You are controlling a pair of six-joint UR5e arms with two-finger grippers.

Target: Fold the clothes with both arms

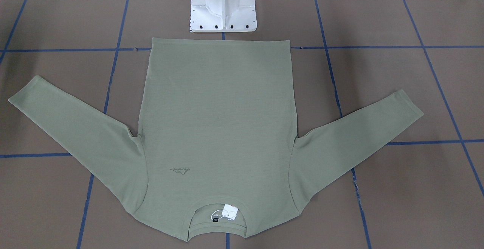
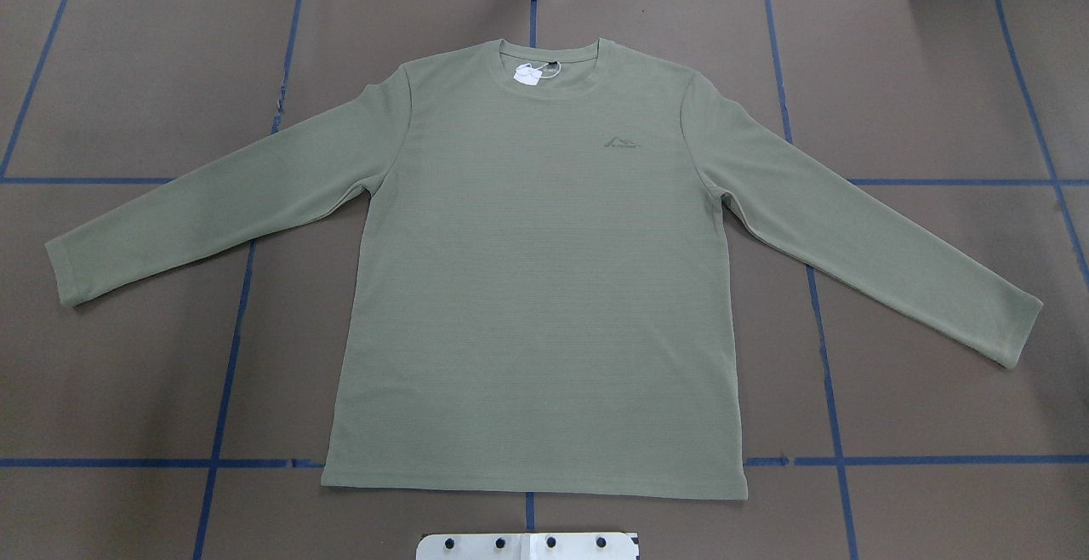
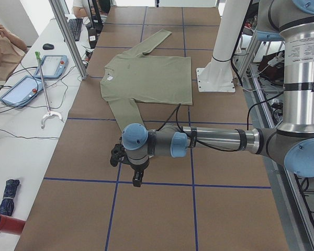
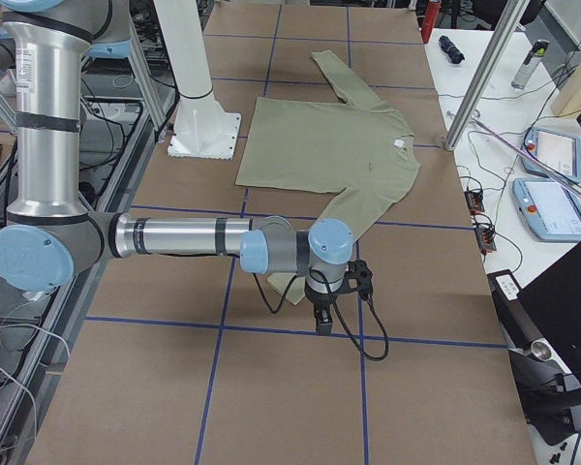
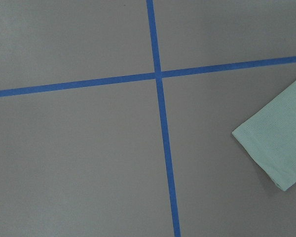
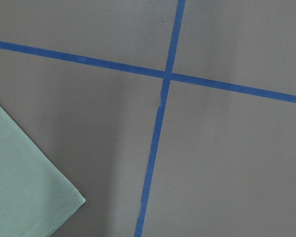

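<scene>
The sage-green long-sleeved shirt (image 2: 536,288) lies flat and face up on the brown table, both sleeves spread out and down, collar away from the robot; it also shows in the front view (image 1: 215,120). My left gripper (image 3: 136,181) hangs over the table beyond the end of the shirt's near sleeve; I cannot tell whether it is open. Its wrist view shows that sleeve's cuff (image 5: 278,148) at the right edge. My right gripper (image 4: 321,324) hangs past the other sleeve's end; I cannot tell its state. Its wrist view shows that cuff (image 6: 24,192) at lower left.
The white pedestal base (image 1: 223,7) stands just behind the shirt's hem. Blue tape lines (image 2: 230,356) grid the table. A side bench with tablets (image 3: 49,65), cables and a metal post (image 3: 68,36) runs along the far side, with a seated person at its end.
</scene>
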